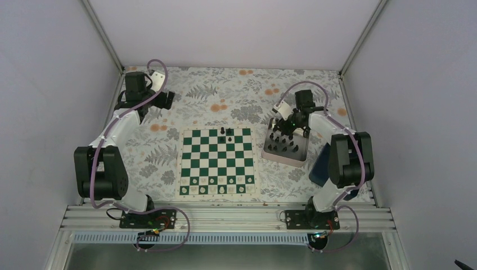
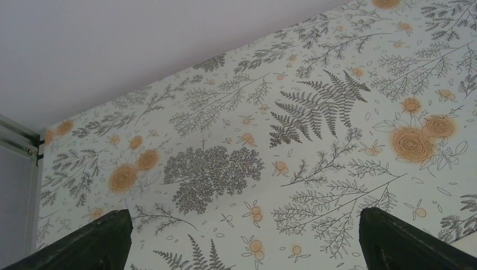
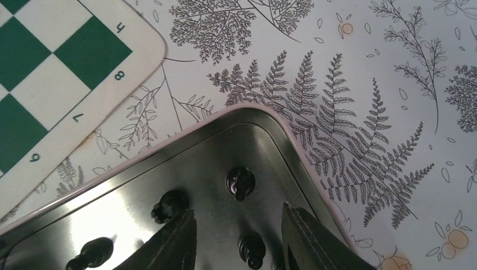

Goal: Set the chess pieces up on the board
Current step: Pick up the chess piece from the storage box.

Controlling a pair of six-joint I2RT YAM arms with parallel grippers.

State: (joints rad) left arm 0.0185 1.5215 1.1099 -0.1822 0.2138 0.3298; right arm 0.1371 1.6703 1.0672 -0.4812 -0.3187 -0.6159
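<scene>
Left end effector [image 2: 243,212] hangs released, fingers spread wide above the floral worktop [image 2: 315,169]. Right end effector [image 3: 237,214] sits half-parted inside the tray [image 3: 169,163], straddling one black chess piece [image 3: 251,248] without touching it. The step in hand looks like the pick: pinch, lift straight up, then carry leftward to the board [image 1: 217,162]. That piece seems upright, long axis vertical, head toward the end effector.
</scene>
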